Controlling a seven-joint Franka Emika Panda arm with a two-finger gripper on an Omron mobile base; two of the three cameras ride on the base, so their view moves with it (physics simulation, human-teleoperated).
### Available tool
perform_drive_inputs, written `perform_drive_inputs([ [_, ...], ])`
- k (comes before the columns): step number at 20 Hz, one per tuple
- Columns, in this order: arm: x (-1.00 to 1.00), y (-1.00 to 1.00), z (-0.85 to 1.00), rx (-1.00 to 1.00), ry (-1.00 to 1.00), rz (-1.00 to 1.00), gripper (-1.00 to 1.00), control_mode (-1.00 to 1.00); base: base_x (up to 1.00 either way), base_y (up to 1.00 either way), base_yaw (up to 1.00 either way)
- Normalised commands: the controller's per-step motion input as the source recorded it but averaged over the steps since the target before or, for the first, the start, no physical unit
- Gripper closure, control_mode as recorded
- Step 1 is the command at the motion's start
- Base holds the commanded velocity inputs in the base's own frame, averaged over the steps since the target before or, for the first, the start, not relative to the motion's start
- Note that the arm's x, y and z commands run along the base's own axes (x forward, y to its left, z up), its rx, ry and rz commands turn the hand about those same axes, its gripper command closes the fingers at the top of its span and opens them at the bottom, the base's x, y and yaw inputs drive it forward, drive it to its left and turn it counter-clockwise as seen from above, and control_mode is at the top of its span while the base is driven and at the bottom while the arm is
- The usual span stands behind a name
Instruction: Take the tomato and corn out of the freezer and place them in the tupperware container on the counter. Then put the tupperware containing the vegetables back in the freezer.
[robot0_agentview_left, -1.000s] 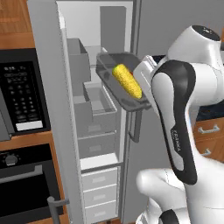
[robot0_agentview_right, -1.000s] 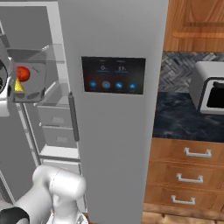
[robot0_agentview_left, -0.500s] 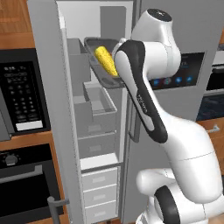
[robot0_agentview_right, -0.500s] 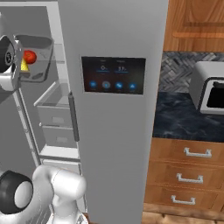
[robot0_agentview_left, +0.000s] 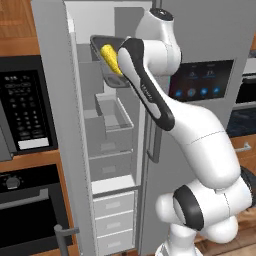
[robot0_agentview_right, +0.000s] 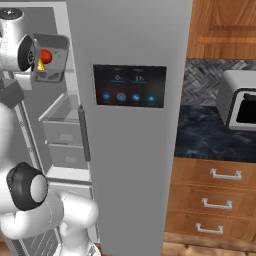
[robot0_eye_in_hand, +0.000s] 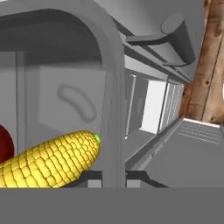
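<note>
- Grey tray rides high in the freezer opening, tilted, with the corn and tomato lying loose inside.
- Gripper is clamped on the tray's rim, jaws nearly together.
- More tilt could roll the tomato or corn over the rim.
- Tray's far corner could catch a shelf or the freezer wall and twist out of the thin rim grip.

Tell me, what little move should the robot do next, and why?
Probably ease the tupperware container further into the freezer and set it level on a shelf. The tool is shut on its rim, holding it high at the open compartment, tilted, with the corn and tomato inside.
</note>
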Motion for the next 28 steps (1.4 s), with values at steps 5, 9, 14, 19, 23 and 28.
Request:
perform_drive_inputs([
  [5,0.85,0.2,0.0,0.06,-0.09,0.0,1.0,-1.0,0.0,0.0,0.0],
  [9,0.85,0.26,0.0,0.01,-0.1,0.0,1.0,-1.0,0.0,0.0,0.0],
  [14,0.89,0.22,0.0,0.0,-0.02,0.0,1.0,-1.0,0.0,0.0,0.0],
  [19,0.74,0.11,0.0,0.0,0.0,-0.08,1.0,-1.0,0.0,0.0,0.0],
  [23,0.61,0.19,0.0,0.0,0.0,-0.13,1.0,-1.0,0.0,0.0,0.0],
  [28,0.53,0.02,0.0,0.0,0.0,-0.07,1.0,-1.0,0.0,0.0,0.0],
])
